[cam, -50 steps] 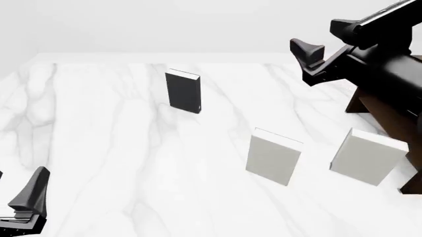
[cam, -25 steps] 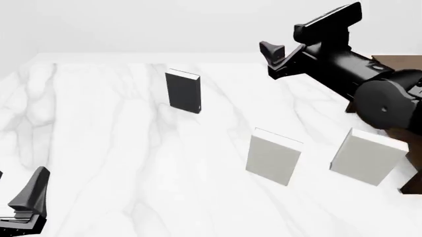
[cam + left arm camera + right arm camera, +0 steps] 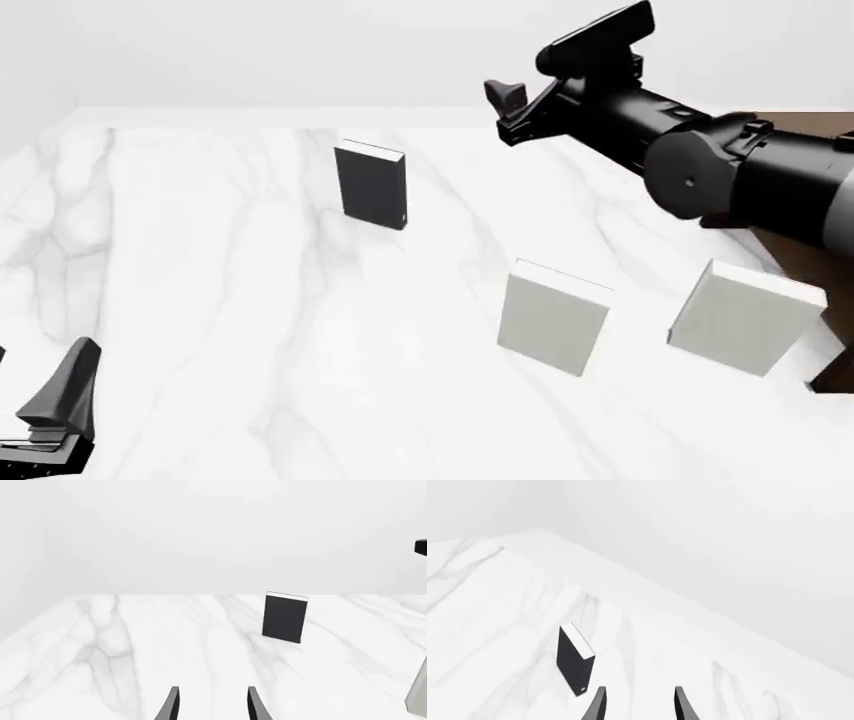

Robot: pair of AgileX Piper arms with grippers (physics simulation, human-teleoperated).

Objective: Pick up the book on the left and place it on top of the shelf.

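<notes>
shelf (image 3: 817,125) standing far right, awaiting load | we are carrying right gripper (image 3: 514,112) high, fingers spread and empty, clearing pale books (image 3: 554,316) | book (image 3: 371,185) standing upright, far-left | left gripper (image 3: 211,706) idling, fingers apart

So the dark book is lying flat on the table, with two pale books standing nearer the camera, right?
Not quite: the dark book is standing upright on the table, not lying flat, as the front view shows. The two pale books do stand nearer the camera.
</notes>
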